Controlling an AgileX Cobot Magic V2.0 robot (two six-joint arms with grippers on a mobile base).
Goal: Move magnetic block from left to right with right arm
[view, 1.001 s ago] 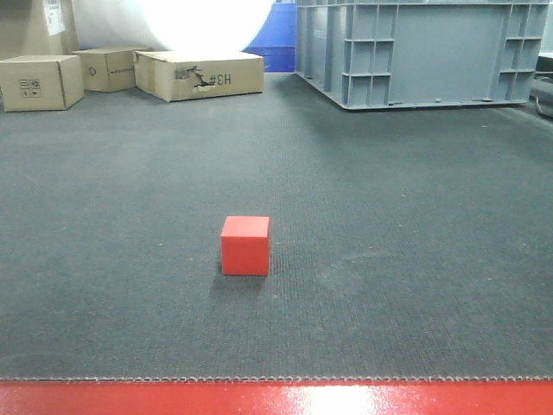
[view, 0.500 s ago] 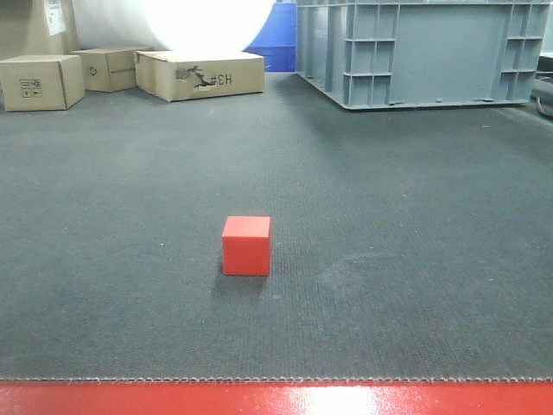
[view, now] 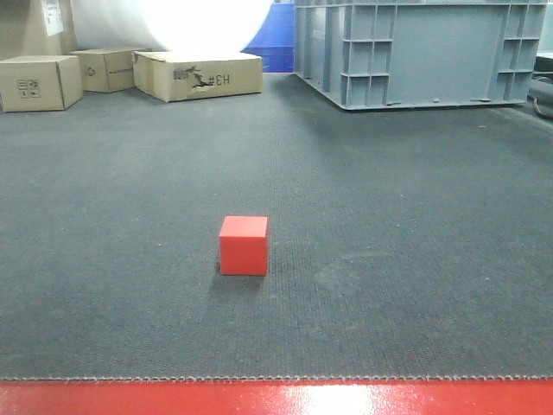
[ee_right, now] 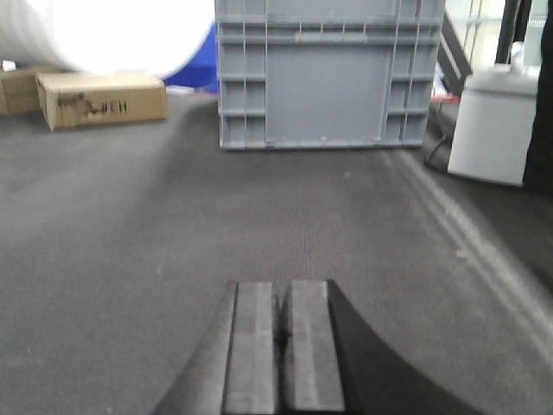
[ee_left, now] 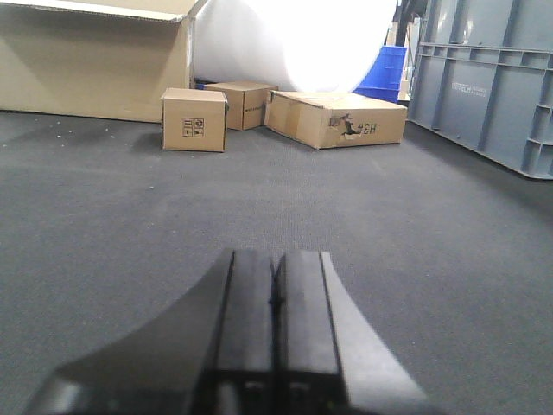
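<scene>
Sitting alone on the dark grey mat, the red block, flat on one face near the front edge and a little left of the middle, casting a small shadow to its left, with nothing touching it. Running along the mat's front edge, a glossy red strip. Standing at the far left corner, three cardboard boxes: a small box furthest left, a second box behind it, and a long box with a torn face beside them. Rising at the far right corner, a big grey crate, with a blue bin peeking out between it and the long box. Staying still well above the mat in the left wrist view, the left gripper, its two dark fingers pressed together with only a thin seam between, holding nothing. Moving well above the mat in the right wrist view, the right gripper, fingers closed against each other and empty, facing the crate, with a white container standing off the mat to the right. Showing in neither wrist view, the block
</scene>
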